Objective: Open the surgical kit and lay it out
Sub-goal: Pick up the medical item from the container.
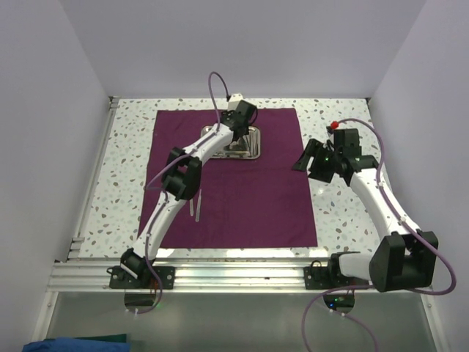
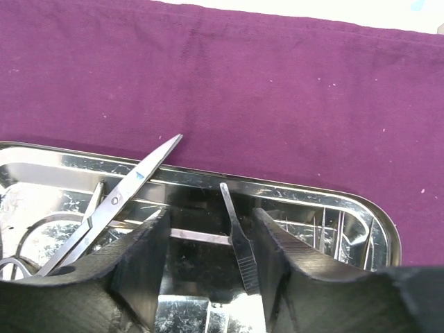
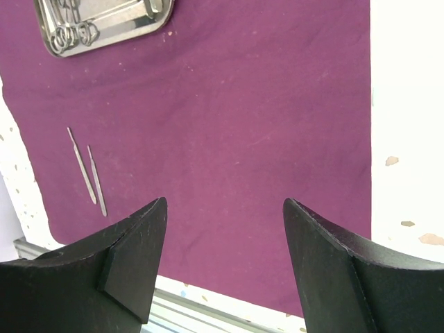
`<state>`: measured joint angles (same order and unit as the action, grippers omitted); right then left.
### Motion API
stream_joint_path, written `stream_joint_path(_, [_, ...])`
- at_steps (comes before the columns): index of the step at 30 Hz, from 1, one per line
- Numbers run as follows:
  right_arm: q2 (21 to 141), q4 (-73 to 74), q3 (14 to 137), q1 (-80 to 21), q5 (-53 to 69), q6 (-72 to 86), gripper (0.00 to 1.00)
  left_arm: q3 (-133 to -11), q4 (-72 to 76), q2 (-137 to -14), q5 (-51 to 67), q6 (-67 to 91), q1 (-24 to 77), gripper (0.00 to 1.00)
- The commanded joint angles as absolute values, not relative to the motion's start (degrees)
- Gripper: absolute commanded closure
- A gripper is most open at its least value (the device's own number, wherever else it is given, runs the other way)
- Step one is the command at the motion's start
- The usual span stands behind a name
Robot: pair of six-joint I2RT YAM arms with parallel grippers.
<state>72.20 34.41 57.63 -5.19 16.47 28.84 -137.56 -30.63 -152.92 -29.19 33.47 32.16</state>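
The surgical kit's maroon cloth lies spread flat on the speckled table. Its steel tray sits at the cloth's far middle. My left gripper reaches down into the tray, open, its jaws either side of a thin ribbed tweezer that stands closer to the right finger. Scissors rest on the tray's rim to the left. Two thin instruments lie on the cloth's near left. My right gripper hangs open and empty over the cloth's right edge.
An aluminium rail runs along the table's near edge, with a second rail down the left side. A small red object sits behind the right wrist. White walls close in on the left, back and right.
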Motion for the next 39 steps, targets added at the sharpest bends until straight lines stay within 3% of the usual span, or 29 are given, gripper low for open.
stream_joint_path(1, [73.56, 31.9, 60.81, -5.19, 19.16, 28.21, 0.29, -139.92, -31.81, -154.34, -29.01, 34.01, 31.99, 0.47])
stream_joint_path(14, [77.61, 32.78, 66.27, -5.54, 19.87, 28.65, 0.29, -136.85, -41.92, -155.65, -19.16, 30.24, 31.2, 0.63])
stream_joint_path(30, [76.03, 33.66, 66.53, -5.71, 19.51, 28.48, 0.29, -137.29, -42.36, -157.59, -10.81, 30.23, 29.18, 1.0])
stream_joint_path(39, [75.59, 33.92, 66.97, -6.06, 20.04, 28.74, 0.29, -134.48, -39.2, -151.53, -8.44, 30.15, 28.21, 1.0])
